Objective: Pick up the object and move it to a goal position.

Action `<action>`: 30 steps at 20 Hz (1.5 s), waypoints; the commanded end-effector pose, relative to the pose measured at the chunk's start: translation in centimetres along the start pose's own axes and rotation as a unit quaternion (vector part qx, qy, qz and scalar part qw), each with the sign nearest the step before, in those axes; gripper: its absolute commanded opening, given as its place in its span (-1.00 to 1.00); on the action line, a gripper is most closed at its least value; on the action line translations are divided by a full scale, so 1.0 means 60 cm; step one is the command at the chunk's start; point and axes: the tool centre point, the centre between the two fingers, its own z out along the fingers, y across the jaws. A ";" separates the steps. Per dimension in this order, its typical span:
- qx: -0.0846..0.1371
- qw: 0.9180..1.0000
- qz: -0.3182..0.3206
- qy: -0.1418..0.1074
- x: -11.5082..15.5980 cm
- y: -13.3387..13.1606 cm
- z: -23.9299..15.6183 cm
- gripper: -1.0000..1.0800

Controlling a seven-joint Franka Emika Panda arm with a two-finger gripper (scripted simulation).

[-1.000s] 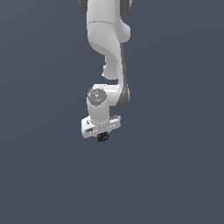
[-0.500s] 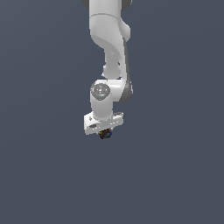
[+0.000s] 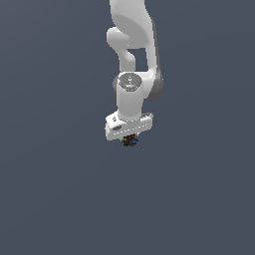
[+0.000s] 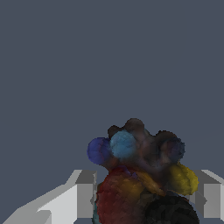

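Speckled red, blue and yellow, the lumpy object (image 4: 140, 175) sits pinched between my jaws, a finger (image 4: 83, 194) pressing each side. In the exterior view it pokes out under my jaws at frame centre, seemingly clear of the grey desk (image 3: 60, 199).

White arm (image 3: 133, 60) hangs straight down — gripper (image 3: 130, 140) lowest, its fingers (image 4: 83, 199) clamped on the object (image 4: 140, 175).

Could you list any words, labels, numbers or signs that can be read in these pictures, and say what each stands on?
None: no readable text shows in either view.
The white claw and the arm carry no legible marking.
The speckled object shows only colour patches, no lettering.
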 end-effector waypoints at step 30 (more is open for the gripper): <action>0.001 1.000 0.000 -0.002 -0.043 -0.355 -0.419 -1.00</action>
